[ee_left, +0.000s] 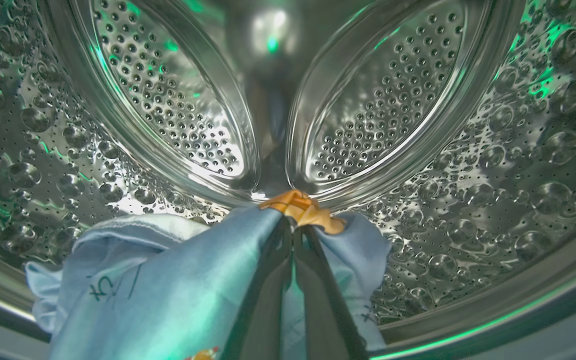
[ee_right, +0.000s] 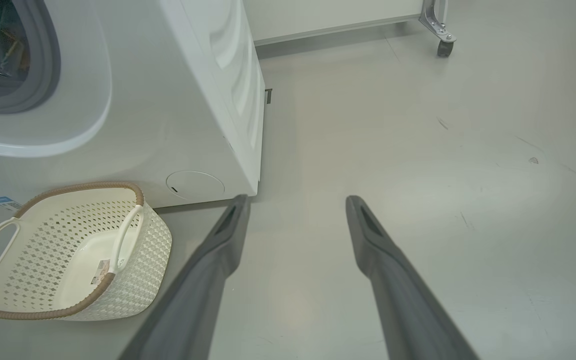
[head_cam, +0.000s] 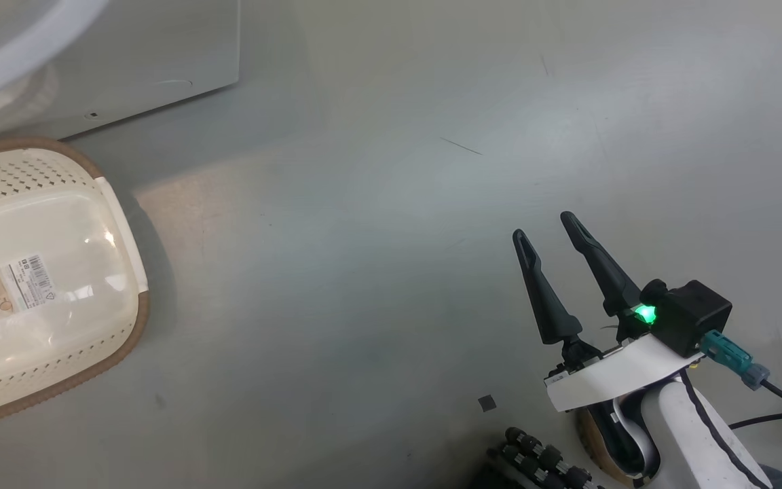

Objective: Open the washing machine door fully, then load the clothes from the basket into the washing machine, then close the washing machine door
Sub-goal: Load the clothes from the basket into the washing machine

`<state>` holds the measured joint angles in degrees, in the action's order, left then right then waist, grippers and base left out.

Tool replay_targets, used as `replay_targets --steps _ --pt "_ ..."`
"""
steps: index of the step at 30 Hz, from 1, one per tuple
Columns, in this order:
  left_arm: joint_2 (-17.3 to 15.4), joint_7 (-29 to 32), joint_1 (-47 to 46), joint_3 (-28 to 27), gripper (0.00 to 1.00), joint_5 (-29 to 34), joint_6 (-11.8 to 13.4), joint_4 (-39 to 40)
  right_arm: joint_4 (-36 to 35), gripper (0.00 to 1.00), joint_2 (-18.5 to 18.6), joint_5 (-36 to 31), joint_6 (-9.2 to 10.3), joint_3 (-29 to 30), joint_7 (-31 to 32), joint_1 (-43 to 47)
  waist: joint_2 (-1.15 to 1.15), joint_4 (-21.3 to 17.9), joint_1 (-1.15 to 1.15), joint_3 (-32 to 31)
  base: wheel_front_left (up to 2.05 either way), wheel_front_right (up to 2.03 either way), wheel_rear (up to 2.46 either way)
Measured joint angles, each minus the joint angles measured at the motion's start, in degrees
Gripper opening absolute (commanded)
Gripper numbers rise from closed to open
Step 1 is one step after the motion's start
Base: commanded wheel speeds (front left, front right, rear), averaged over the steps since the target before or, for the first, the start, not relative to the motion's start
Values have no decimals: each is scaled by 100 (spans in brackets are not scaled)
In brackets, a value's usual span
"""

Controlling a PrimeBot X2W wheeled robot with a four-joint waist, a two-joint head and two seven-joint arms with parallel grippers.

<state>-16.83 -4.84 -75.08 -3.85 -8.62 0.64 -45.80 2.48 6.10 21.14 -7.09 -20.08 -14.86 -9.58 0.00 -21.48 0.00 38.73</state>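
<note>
Clothes (ee_left: 168, 280), light blue with an orange-brown figure, hang inside the perforated steel drum (ee_left: 468, 200), pinched in the closed jaws of the left gripper (ee_left: 295, 227); loading step in hand, and the next move likely calls for parting those jaws to drop the fabric, then withdrawing. Right gripper (head_cam: 544, 225) hovers over the floor (head_cam: 391, 272), jaws wide and holding nothing, well apart from the basket (head_cam: 136, 326). Basket's bottom sticker (head_cam: 11, 288) is too small to read.
</note>
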Motion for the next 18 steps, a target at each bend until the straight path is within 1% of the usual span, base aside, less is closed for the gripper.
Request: replay_targets --steps 5,10,13,16,18 --pt "-19 -232 -118 -29 0 0 0 -94 -2 100 -7 5 0 -34 0 0 0 -5 0 29 0 0 0" --pt "-59 -308 -190 -96 0 -18 0 -225 -23 100 -10 7 0 -45 -1 0 0 -32 0 33 0 0 0" --pt "-66 -495 -236 -285 0 -226 0 -267 -30 100 -10 8 0 -55 0 2 0 -60 0 34 0 0 0" --pt "-88 -810 -422 -500 0 -377 2 -203 -52 100 -10 12 0 -58 0 7 0 -90 0 45 0 0 0" --pt "-162 -839 -533 -460 0 -343 2 -176 -60 100 -9 13 0 -57 0 14 0 -108 -1 58 0 0 0"
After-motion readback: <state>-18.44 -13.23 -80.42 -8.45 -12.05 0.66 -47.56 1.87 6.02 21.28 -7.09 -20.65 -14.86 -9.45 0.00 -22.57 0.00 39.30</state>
